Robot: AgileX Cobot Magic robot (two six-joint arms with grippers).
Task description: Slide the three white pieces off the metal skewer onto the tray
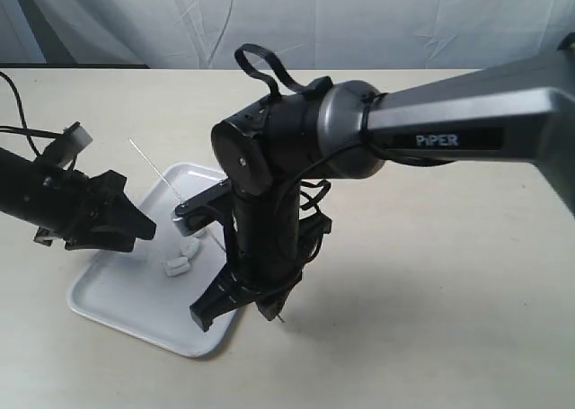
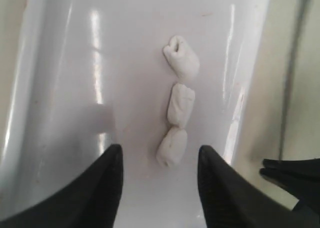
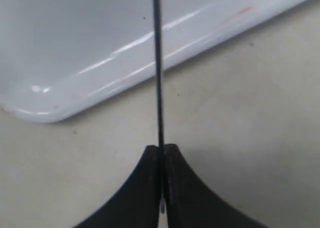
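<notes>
Exterior view. The tray [image 1: 115,294] lies on the pale table [image 1: 431,292], with one arm on either side of it. The metal skewer [image 1: 153,168] slants up over the tray's far corner, and the part of it in sight is bare. Its lower end pokes out just below the right gripper's jaws. The three white pieces [image 1: 180,258] show here only as a small white clump on the tray floor.

Left wrist view. The clump resolves into three separate chunks lying end to end in a line, off the skewer and nearer one long rim. The left gripper [image 2: 159,155] stands with its jaws well apart and grips nothing. The nearest chunk lies between its fingertips [image 2: 107,170], but they do not touch it.

Right wrist view. The right gripper [image 3: 162,153] has its jaws pressed together on the skewer, close to its end. The rod runs straight out across the table and over the tray's rim.
</notes>
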